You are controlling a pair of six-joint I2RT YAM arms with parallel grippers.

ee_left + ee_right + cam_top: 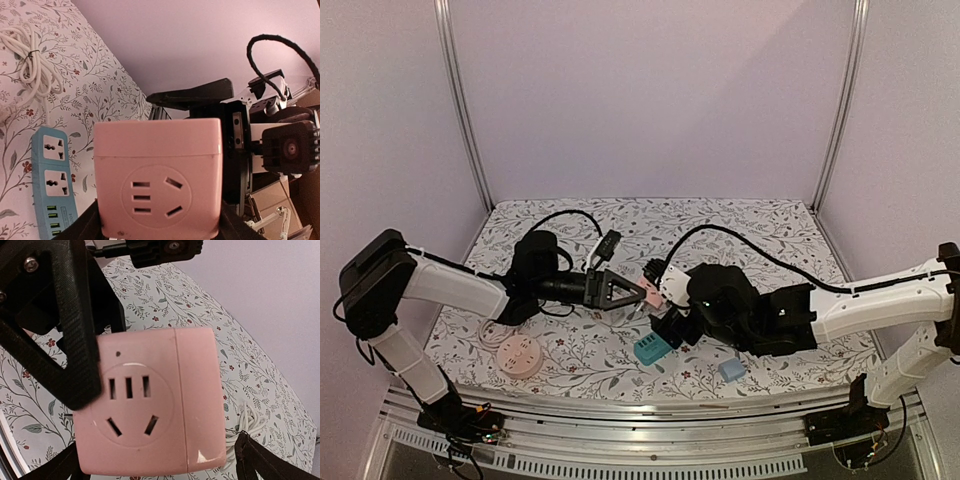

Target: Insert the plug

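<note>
Left gripper (640,293) clamps the pink plug cube (150,400) by its sides, held above the table (770,230). Right gripper (160,467) gapes wide, fingers flanking the cube without contact. Teal power strip (651,348) lies beneath.

No readable text; print on blue power strip (52,185) blurred.
</note>
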